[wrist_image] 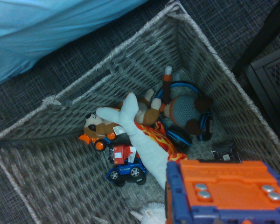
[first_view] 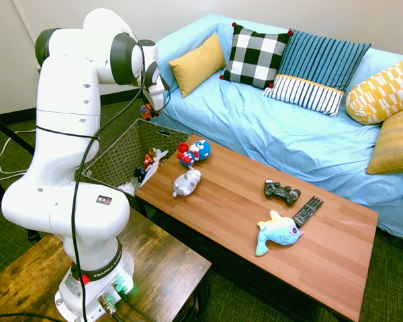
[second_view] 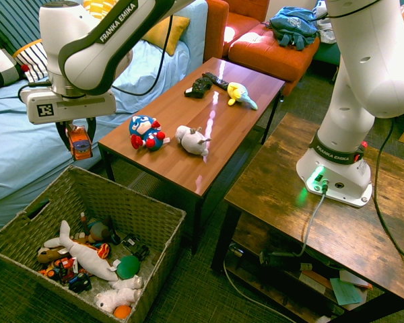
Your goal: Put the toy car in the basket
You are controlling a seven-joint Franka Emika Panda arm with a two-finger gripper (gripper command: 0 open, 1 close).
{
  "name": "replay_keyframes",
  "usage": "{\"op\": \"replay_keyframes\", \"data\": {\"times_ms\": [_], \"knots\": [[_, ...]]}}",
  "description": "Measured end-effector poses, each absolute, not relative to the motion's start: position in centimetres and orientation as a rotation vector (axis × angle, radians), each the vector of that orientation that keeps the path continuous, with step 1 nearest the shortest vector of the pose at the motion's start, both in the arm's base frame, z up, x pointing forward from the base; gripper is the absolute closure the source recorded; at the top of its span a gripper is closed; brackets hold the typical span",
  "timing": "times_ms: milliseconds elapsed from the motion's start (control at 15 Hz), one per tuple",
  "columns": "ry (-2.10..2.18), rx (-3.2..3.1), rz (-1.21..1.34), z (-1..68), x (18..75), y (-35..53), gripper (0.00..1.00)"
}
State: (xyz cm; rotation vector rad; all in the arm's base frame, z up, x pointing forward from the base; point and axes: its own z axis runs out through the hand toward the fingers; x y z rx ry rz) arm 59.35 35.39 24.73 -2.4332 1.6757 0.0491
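The one toy car (wrist_image: pixel 228 193), orange with purple-blue edging, is clamped between the jaws (second_view: pixel 79 136) above the basket (second_view: pixel 165 225); the wrist view cuts off part of it, and the first exterior view shows it small, partly behind the wrist.

Inside the one basket, toys overlap, so I can't give a sure total. A long pale plush with a tail (second_view: pixel 92 259) lies across the pile, hiding part of a flame-patterned item (wrist_image: pixel 158 137). Also there: one green round thing (second_view: pixel 128 267), one blue toy vehicle (wrist_image: pixel 127 171) and one white plush (second_view: pixel 118 297), largely cut off in the wrist view.

Beside the basket, the coffee table (first_view: pixel 235 201) carries three plush toys: a red-and-blue figure (second_view: pixel 146 132), a grey-white animal (second_view: pixel 192 140) and a blue-and-yellow one (first_view: pixel 278 233). One game controller (first_view: pixel 282 192) and one remote (first_view: pixel 308 210) lie there too.
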Motion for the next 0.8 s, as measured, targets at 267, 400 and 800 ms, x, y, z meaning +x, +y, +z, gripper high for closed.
{"op": "replay_keyframes", "data": {"times_ms": [267,400,800], "knots": [[1.646,-2.448,0.055,24.8,59.2,35.9,0.0],[1.646,-2.449,0.053,24.8,59.4,35.7,0.0],[1.763,-2.205,0.033,26.9,61.1,22.8,0.0]]}}
